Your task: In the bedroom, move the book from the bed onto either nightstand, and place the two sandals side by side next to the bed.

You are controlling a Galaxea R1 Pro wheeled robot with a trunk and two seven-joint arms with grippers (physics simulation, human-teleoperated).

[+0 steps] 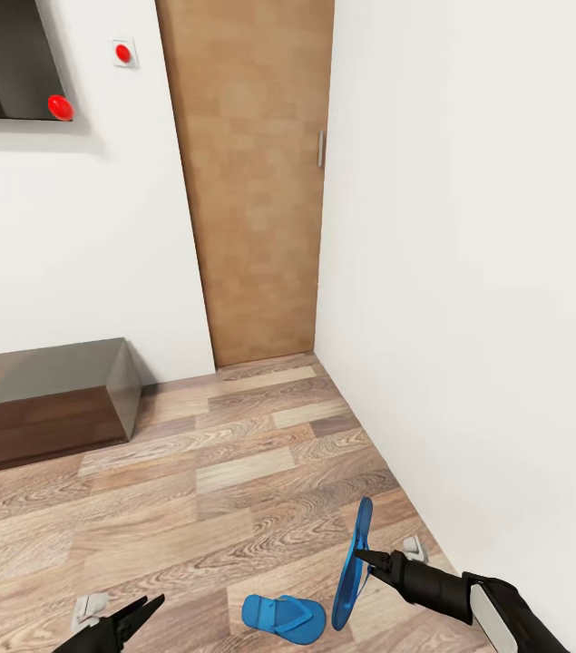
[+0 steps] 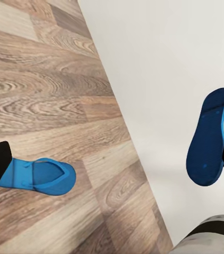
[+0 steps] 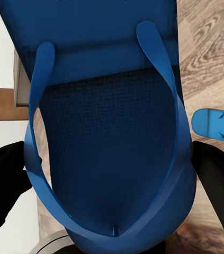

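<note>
Holding one sandal edge-up off the floor, right gripper clamped on it; left gripper apart, empty. Second sandal lies flat below. Risk: thin sole slipping loose.

The floor is brown wood planks with wavy grain. The blue sandals look like matt foam, bumpy on the sole. The door is plain smooth wood.

A long low dark bench stands against the white wall beneath a wall-mounted dark screen.
</note>
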